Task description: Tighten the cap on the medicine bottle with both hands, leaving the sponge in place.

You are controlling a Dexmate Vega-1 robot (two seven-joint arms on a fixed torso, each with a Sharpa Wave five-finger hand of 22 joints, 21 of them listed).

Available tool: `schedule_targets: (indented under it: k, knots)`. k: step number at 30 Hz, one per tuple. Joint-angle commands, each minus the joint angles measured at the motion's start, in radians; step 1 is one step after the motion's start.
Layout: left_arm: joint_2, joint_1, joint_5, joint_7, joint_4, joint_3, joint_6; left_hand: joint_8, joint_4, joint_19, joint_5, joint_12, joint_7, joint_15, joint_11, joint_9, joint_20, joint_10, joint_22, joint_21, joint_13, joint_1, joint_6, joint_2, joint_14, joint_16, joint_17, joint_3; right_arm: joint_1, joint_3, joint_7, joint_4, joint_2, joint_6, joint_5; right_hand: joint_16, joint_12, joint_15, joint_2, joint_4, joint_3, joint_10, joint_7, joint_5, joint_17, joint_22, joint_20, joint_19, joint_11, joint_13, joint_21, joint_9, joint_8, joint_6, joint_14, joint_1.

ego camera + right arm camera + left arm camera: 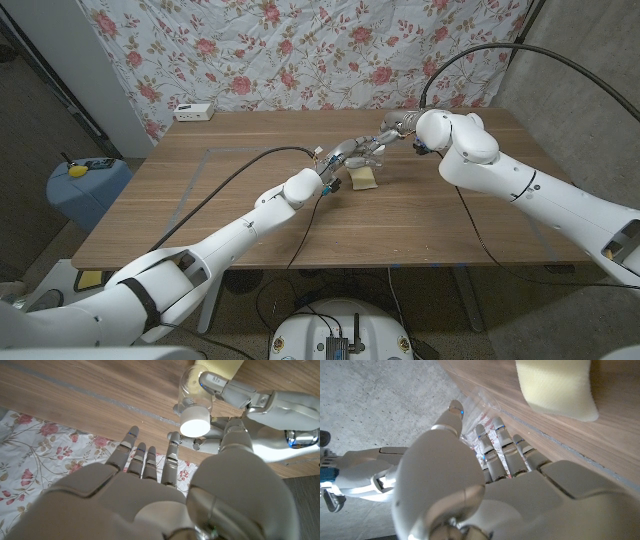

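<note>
**Right wrist view: bottle held up, cap not yet gripped**

The left hand (235, 415) grips the clear medicine bottle (196, 390) off the desk (240, 190), past its middle toward the far edge. Its white cap (195, 421) faces the right hand (150, 490), whose fingers are spread apart and hold nothing. The yellow sponge (364, 178) lies on the desk just beside the hands.
</note>
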Motion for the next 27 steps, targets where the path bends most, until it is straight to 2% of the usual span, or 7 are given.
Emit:
schedule_targets:
  k: [1, 8, 14, 27]
  knots:
    - [-0.004, 0.0, 0.002, 0.005, 0.002, 0.001, 0.006, -0.001, 0.004, 0.0, 0.007, 0.005, -0.002, -0.077, -0.006, 0.002, -0.072, 0.012, 0.003, -0.003, 0.006, 0.0, 0.008, 0.006, -0.001, 0.0, 0.002, 0.009, 0.031, 0.001, 0.012, -0.001, -0.022, 0.008, 0.059, 0.005, 0.003, -0.001, 0.007, -0.023, 0.021, -0.015, 0.002, -0.016, 0.001, 0.002, -0.003, -0.003, -0.001, 0.002, 0.003, 0.003, 0.004, -0.015, -0.011, 0.051]
    - [-0.009, -0.008, 0.002, 0.002, 0.015, 0.003, 0.003, -0.001, 0.004, 0.0, 0.007, 0.005, -0.003, -0.077, -0.005, 0.002, -0.072, 0.01, 0.003, -0.003, 0.006, -0.002, 0.008, 0.005, -0.002, 0.0, 0.002, 0.01, 0.047, -0.025, 0.006, -0.001, -0.023, -0.011, 0.037, 0.01, 0.01, -0.004, 0.006, -0.036, 0.043, -0.013, -0.002, -0.029, 0.0, 0.001, -0.004, 0.005, -0.005, 0.002, 0.007, 0.005, 0.024, 0.013, -0.008, 0.11]
    - [-0.013, -0.014, 0.0, -0.003, 0.026, 0.005, -0.001, -0.001, 0.003, 0.0, 0.007, 0.005, -0.003, -0.078, -0.005, 0.002, -0.072, 0.012, 0.003, -0.003, 0.006, -0.003, 0.008, 0.004, -0.002, 0.0, 0.002, 0.011, 0.06, -0.045, 0.012, 0.002, -0.023, -0.02, 0.018, 0.015, 0.018, -0.013, 0.0, -0.036, 0.058, 0.001, -0.011, -0.04, 0.0, 0.001, -0.007, 0.01, -0.006, 0.002, 0.008, 0.004, 0.042, 0.056, 0.001, 0.15]
    - [-0.015, -0.018, 0.0, -0.003, 0.035, 0.006, -0.011, -0.001, 0.003, -0.001, 0.007, 0.006, -0.002, -0.083, -0.006, 0.002, -0.073, 0.013, 0.003, -0.003, 0.006, -0.003, 0.009, 0.004, 0.0, 0.001, 0.002, 0.014, 0.068, -0.06, 0.018, 0.008, -0.014, -0.031, 0.001, 0.019, 0.023, -0.019, -0.002, -0.032, 0.069, 0.014, -0.025, -0.049, 0.0, 0.001, -0.009, 0.013, -0.013, 0.002, 0.009, 0.001, 0.053, 0.091, 0.009, 0.174]
